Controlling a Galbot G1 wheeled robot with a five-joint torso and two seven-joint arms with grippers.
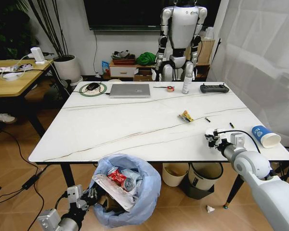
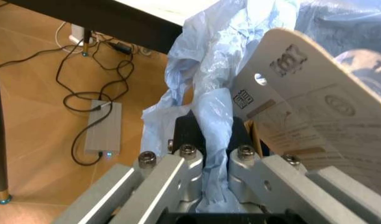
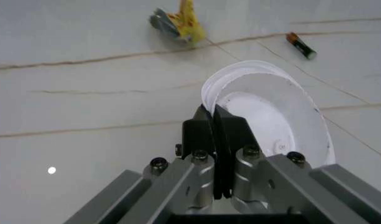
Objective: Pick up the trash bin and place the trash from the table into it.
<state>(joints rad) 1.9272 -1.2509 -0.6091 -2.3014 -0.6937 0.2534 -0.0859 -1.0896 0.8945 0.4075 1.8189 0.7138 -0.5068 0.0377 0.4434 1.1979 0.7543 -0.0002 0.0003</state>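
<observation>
Holding the trash bin (image 1: pixel 127 192) just below the near edge of the bench (image 1: pixel 135 130), my left end effector (image 2: pixel 209 140) is clamped on a fold of the bin's blue bag. The bin already carries a red can (image 1: pixel 117 176), a silver can end and a flat printed card (image 2: pixel 315 112) tilted across its mouth. My right end effector (image 3: pixel 214 126) sits over the right front part of the bench with its fingers closed on the rim of a white cup (image 3: pixel 271 116), which lies tilted against the marble. A yellow wrapper (image 1: pixel 186 116) and a small battery (image 3: pixel 301 45) lie farther in on the bench; a blue-white paper cup (image 1: pixel 265 136) lies on its side near the right edge.
</observation>
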